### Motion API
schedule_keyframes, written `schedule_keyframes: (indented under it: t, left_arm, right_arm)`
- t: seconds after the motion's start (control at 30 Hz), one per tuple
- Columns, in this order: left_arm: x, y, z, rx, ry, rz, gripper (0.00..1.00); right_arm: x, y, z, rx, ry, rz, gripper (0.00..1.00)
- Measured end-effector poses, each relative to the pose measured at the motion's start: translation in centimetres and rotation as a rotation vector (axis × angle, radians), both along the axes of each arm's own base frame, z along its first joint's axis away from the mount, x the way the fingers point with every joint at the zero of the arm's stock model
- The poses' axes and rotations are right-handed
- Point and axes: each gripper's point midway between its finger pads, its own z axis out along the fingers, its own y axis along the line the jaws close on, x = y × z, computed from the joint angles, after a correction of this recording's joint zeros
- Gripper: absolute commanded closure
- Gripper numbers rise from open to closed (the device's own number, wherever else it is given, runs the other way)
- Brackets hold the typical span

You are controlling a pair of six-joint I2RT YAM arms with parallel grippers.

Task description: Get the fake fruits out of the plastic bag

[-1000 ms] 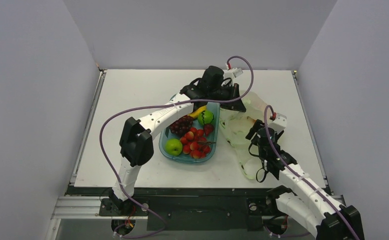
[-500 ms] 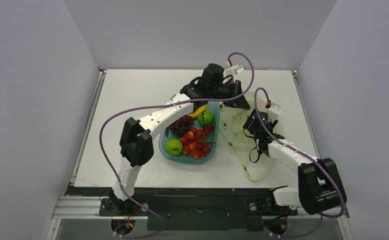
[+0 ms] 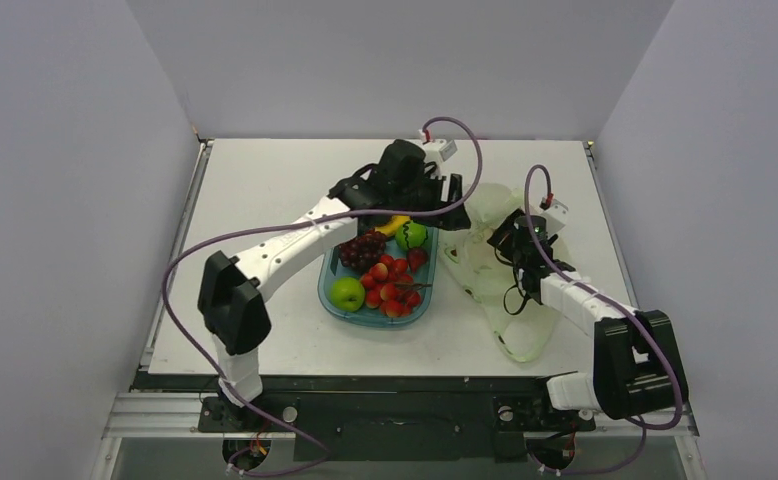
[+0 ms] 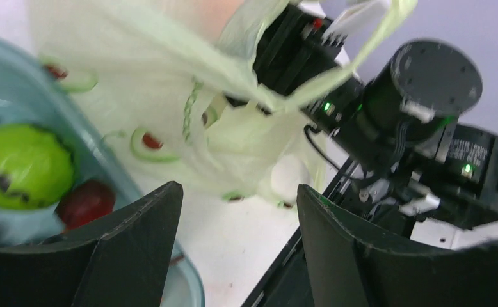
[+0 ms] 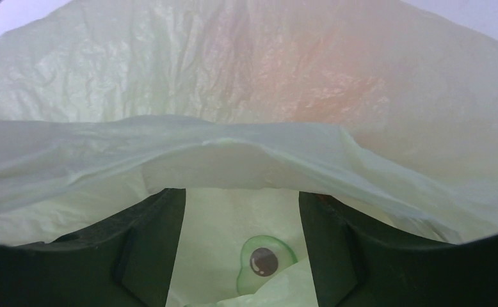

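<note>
Pale-green crinkly film: plastic bag (image 3: 477,272) spread on the white surface (image 3: 255,170), just right of the teal tray (image 3: 325,288), one loop handle trailing toward the near edge. Out of the bag and lying in the tray: green apple (image 3: 346,293) at the near left, red berry cluster (image 3: 395,285) beside it, yellow banana bunch (image 3: 396,224) at the far end, round green fruit (image 3: 411,235) with dark marks next to that, dark grape bunch (image 3: 363,248) toward the left wall. Above the tray's far right rim, close beside the bag, left gripper (image 4: 239,192): fingers (image 4: 131,249) spread wide, nothing between them, bag film and the right arm's black motor (image 4: 425,89) beyond. At the bag, right gripper (image 5: 240,198): jaws wide apart, a fold of film stretched across just past the fingertips (image 5: 160,220); touching or not, cannot tell. Higher up, an orange tint through the film; source impossible to tell. Low between the right fingers, a green avocado-like shape (image 5: 262,262) with a dark centre; print or loose piece, cannot tell.
</note>
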Motion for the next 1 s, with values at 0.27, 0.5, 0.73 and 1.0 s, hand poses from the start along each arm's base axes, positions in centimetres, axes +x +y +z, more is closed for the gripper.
schedule_keyframes:
  t: [0.27, 0.5, 0.73, 1.0]
  left_arm:
    - [-5.8, 5.7, 2.0, -0.079, -0.075, 0.069, 0.38]
    - [-10.5, -0.2, -6.8, -0.036, 0.024, 0.026, 0.39]
    - [-9.7, -2.1, -13.9, 0.003, 0.126, 0.133, 0.38]
    - [-6.8, -4.2, -14.5, -0.042, 0.118, 0.232, 0.38]
  right_arm:
    - [0.1, 0.2, 1.0, 0.041, -0.017, 0.009, 0.39]
    - [1.1, 0.2, 2.9, 0.027, -0.035, 0.028, 0.39]
    - [0.9, 0.5, 2.6, 0.021, -0.01, 0.064, 0.39]
    - [0.7, 0.4, 2.3, 0.02, 0.005, 0.067, 0.39]
